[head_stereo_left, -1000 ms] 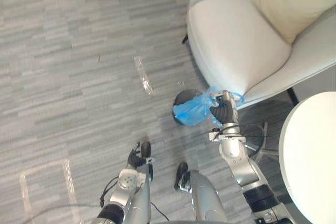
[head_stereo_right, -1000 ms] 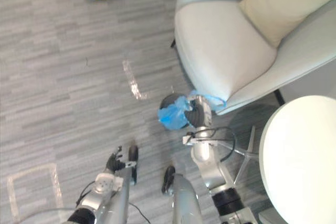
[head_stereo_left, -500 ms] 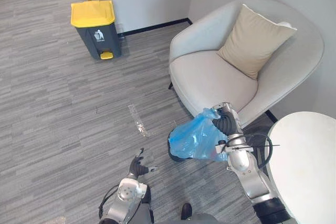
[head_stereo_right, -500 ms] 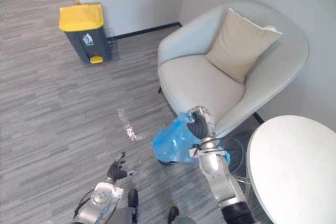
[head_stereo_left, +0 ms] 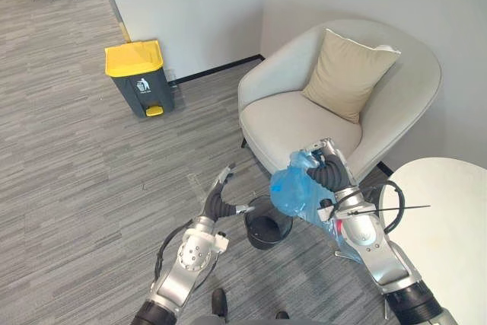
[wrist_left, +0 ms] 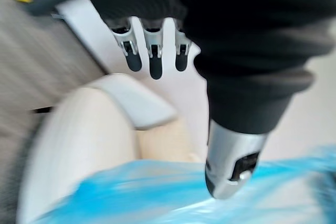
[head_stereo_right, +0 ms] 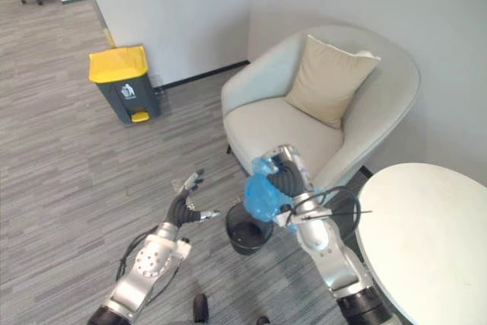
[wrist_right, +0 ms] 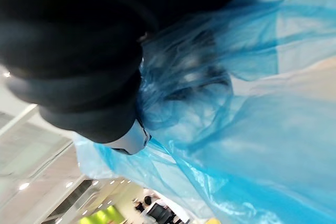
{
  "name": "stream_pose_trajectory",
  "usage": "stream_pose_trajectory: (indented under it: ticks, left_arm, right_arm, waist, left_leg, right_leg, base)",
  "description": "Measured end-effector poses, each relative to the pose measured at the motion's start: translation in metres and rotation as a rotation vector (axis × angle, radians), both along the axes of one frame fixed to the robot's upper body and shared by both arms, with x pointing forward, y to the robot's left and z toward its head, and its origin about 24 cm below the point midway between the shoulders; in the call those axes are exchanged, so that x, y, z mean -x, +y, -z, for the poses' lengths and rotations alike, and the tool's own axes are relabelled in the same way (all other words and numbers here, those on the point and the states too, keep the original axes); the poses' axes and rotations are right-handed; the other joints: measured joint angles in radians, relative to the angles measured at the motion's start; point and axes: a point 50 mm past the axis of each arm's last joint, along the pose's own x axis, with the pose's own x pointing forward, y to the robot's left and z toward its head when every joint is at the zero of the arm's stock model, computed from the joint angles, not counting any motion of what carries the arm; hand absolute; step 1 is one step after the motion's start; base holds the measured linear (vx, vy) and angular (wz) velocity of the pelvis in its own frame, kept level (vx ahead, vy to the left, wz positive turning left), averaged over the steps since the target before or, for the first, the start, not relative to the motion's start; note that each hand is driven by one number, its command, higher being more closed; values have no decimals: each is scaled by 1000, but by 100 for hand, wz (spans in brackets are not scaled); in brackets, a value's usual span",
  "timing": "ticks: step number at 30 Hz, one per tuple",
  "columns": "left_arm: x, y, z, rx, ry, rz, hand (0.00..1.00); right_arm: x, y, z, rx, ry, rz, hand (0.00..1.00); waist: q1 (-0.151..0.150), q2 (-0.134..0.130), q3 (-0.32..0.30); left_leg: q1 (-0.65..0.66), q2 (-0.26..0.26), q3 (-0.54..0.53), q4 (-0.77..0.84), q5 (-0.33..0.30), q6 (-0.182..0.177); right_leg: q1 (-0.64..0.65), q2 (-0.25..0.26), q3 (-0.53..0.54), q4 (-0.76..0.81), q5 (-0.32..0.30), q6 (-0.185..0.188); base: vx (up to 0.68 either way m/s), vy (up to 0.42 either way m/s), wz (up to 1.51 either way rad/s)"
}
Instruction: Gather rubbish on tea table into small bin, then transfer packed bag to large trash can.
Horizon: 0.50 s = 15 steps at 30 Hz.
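Observation:
My right hand (head_stereo_left: 329, 175) is shut on the gathered top of a blue plastic bag (head_stereo_left: 298, 191), which hangs in the air just above and to the right of the small black bin (head_stereo_left: 266, 224) on the floor. In the right wrist view the blue bag (wrist_right: 252, 129) spreads right past the hand. My left hand (head_stereo_left: 218, 203) is open, fingers straight, to the left of the small bin and clear of it. The large grey trash can with a yellow lid (head_stereo_left: 139, 75) stands by the wall at the far left.
A pale armchair (head_stereo_left: 304, 123) with a beige cushion (head_stereo_left: 345, 72) stands just behind the bag. The round white tea table (head_stereo_left: 449, 226) is at the right. Grey plank floor stretches between the small bin and the large can.
The camera has tilted up, showing more of the room. The right hand has lifted the blue bag out of the small bin. My left hand has risen beside the bin.

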Motion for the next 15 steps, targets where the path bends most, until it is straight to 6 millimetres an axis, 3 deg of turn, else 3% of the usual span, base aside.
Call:
stream_pose_trajectory:
  ticks: [6, 15]
  left_arm:
    - [-9, 7, -22, -109, -128, 47, 0]
    - [-11, -3, -25, -154, -152, 116, 0]
  right_arm:
    - [-3, 5, -6, 15, 2, -66, 100]
    - [-4, 29, -12, 51, -12, -191, 100]
  waist:
    - [0, 3, -9]
    - [-2, 2, -21]
  left_leg:
    - [1, 2, 30, 0, 3, 3]
    - [-4, 6, 33, 0, 13, 8]
  right_leg:
    - [-2, 2, 31, -20, 26, 4]
    - [-9, 0, 39, -26, 35, 8]
  base:
    - [4, 7, -16]
    - [5, 5, -3]
